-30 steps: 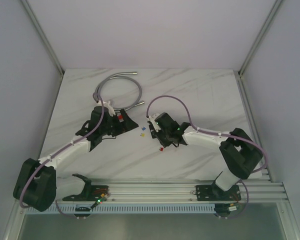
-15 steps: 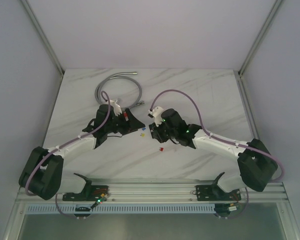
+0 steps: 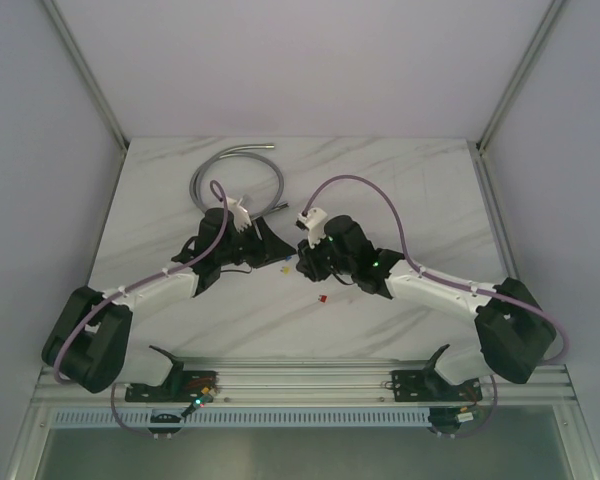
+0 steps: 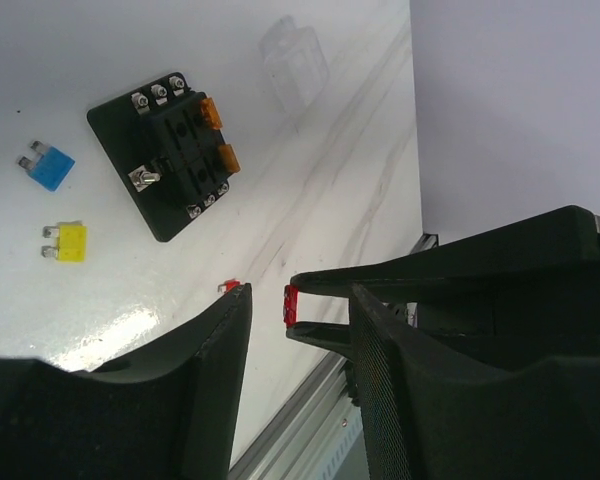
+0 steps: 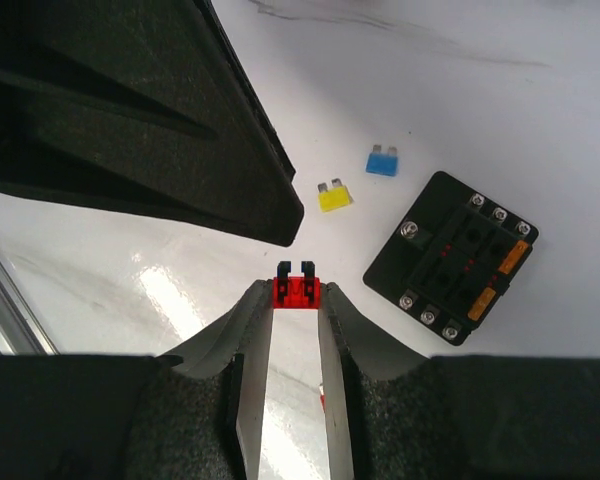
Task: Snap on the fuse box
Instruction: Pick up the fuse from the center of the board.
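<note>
The fuse box (image 4: pixel 165 155) is a black square block with two orange fuses in its slots, lying flat on the white table; it also shows in the right wrist view (image 5: pixel 450 258). In the top view it is hidden under the grippers. My right gripper (image 5: pixel 296 296) is shut on a small red fuse (image 5: pixel 296 290), held above the table to the left of the box. My left gripper (image 4: pixel 300 293) is open and empty, with that red fuse (image 4: pixel 291 305) in line with the gap between its fingers. In the top view the two grippers (image 3: pixel 270 245) (image 3: pixel 302 262) are close together at mid table.
A clear square cover (image 4: pixel 293 60) lies just beyond the fuse box. A loose blue fuse (image 4: pixel 48 167) and a yellow fuse (image 4: pixel 65 242) lie beside the box. Another red fuse (image 3: pixel 321 298) lies nearer the arm bases. A grey cable (image 3: pixel 235 165) loops at the back left.
My left gripper has moved right towards the right gripper. My right arm has stretched out and carried its gripper up and left, so the two now nearly meet.
</note>
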Motion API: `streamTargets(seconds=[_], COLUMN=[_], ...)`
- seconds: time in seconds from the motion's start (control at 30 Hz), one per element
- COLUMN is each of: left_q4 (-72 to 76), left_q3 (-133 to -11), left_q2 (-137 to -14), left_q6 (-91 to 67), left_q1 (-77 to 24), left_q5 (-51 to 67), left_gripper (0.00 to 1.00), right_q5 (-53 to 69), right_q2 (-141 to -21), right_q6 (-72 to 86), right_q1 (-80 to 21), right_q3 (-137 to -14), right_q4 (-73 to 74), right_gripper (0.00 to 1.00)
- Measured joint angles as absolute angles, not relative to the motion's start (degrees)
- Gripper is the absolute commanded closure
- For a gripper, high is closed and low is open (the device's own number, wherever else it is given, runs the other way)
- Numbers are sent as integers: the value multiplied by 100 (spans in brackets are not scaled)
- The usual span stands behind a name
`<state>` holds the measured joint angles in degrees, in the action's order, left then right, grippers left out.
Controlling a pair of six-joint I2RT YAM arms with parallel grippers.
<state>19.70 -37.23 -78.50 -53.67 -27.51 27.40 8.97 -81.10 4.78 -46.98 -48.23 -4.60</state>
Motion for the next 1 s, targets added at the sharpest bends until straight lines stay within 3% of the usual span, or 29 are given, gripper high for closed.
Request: streamTargets(seconds=[1.0], left_q4=[2025], left_q3=[-3699], left_q2=[-7968], left_q6=[-5612], left_q1=[-2891], left_q5=[2536], left_gripper=[65], right_q5=[775], right_q2=[-8093], right_q6=[1033], right_q1=[-4698], right_q3=[-4613], right_q4=[-1302], right_gripper=[74])
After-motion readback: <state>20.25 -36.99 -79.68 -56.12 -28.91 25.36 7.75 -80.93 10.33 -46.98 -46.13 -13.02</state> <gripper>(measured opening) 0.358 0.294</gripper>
